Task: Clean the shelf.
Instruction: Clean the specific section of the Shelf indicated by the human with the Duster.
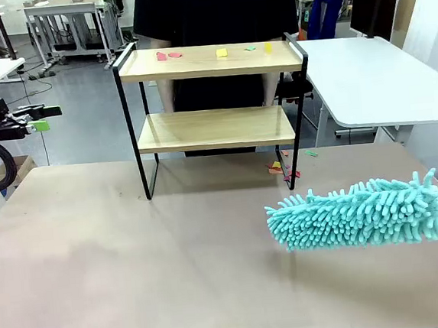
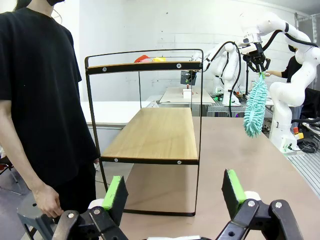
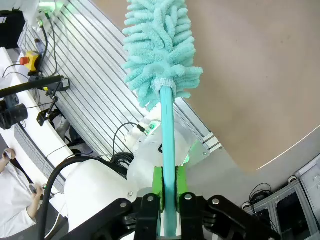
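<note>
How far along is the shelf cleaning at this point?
Done: the right gripper is shut on the handle of the teal duster, and the lower board of the shelf looks bare. In hand: the duster hangs over the table, apart from the shelf. Left: coloured scraps lie on the top board, with a few more on the table by its right foot. The left gripper is open, holding nothing.

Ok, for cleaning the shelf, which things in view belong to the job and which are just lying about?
Job: shelf; teal duster, held in the right gripper; coloured scraps on the top board.
Lying about: loose scraps on the brown table by the shelf's foot; white table behind; left gripper, open and empty.
</note>
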Tool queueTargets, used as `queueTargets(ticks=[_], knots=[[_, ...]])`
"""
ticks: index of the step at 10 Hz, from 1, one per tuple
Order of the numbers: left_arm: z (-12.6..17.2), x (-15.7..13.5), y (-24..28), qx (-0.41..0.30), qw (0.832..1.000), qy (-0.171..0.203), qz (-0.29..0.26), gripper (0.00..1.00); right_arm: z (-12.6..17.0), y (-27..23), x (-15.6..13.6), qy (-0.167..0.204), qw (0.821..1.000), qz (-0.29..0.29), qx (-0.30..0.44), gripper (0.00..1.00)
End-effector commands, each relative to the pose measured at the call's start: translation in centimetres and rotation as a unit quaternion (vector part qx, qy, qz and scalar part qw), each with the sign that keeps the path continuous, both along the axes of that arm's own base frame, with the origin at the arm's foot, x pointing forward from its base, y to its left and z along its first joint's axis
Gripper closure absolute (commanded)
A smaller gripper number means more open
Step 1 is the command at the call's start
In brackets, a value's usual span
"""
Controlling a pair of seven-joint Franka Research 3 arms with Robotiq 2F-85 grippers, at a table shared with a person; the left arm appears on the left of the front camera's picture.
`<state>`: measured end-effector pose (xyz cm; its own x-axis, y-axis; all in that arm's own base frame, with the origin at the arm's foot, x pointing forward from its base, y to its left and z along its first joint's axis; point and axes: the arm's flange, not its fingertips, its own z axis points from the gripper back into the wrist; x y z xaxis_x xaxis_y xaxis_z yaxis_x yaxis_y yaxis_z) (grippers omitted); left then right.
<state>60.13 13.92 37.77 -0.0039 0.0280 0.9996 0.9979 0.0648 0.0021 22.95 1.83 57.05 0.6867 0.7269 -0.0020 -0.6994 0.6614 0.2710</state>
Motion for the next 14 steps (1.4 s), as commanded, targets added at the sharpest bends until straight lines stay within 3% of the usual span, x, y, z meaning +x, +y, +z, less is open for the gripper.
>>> queueTargets(ticks=[1,14], knots=[[0.12,-0.25,0.02,0.004,1.0,-0.006,0.001,0.0,0.53,0.07,0.21,-0.002,1.0,0.0,-0.004,0.87],[0.12,-0.25,0.02,0.004,1.0,-0.006,0.001,0.0,0.53,0.07,0.21,-0.002,1.0,0.0,-0.004,0.87]])
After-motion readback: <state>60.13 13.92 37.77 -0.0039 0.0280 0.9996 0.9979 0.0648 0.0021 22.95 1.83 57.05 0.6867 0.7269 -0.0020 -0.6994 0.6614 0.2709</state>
